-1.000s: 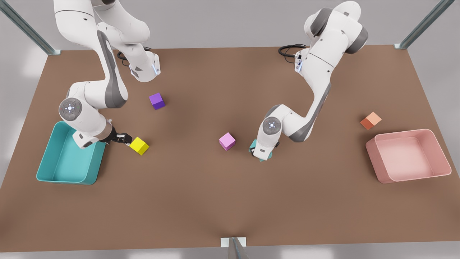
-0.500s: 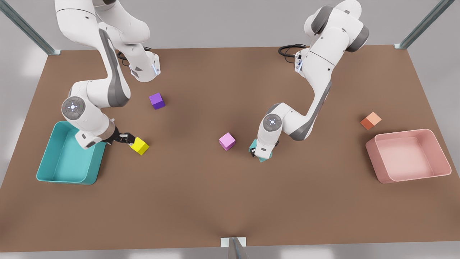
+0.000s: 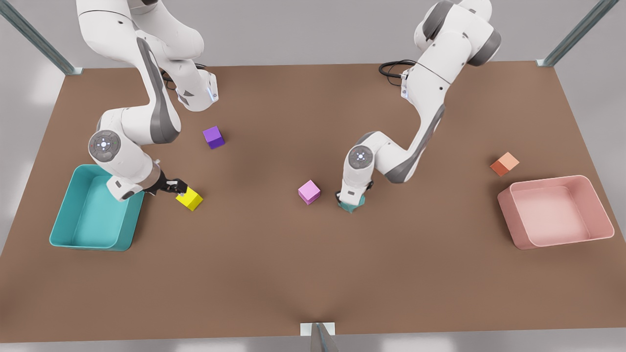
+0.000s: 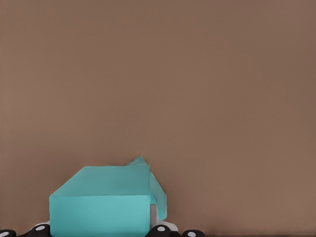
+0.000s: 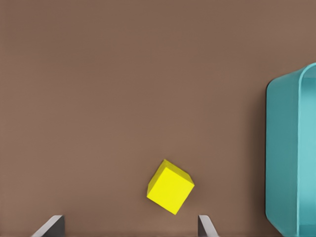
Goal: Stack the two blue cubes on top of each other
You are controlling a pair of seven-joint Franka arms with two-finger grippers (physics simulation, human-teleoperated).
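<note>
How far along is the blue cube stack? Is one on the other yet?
Done: the left gripper has the held blue cube clamped directly over the second blue cube, which peeks out from under it. In hand: setting it down; I cannot tell whether it rests squarely. Left: release and retreat. The right gripper waits open by the yellow cube.

Front view is looking down steeply from above the table's (image 3: 274, 274) near edge, taking in both arms; left wrist view is facing straight down, close over a teal cube (image 4: 101, 207), right wrist view likewise over the yellow cube (image 5: 170, 186) and teal bin (image 5: 296, 148), both shared with front.
</note>
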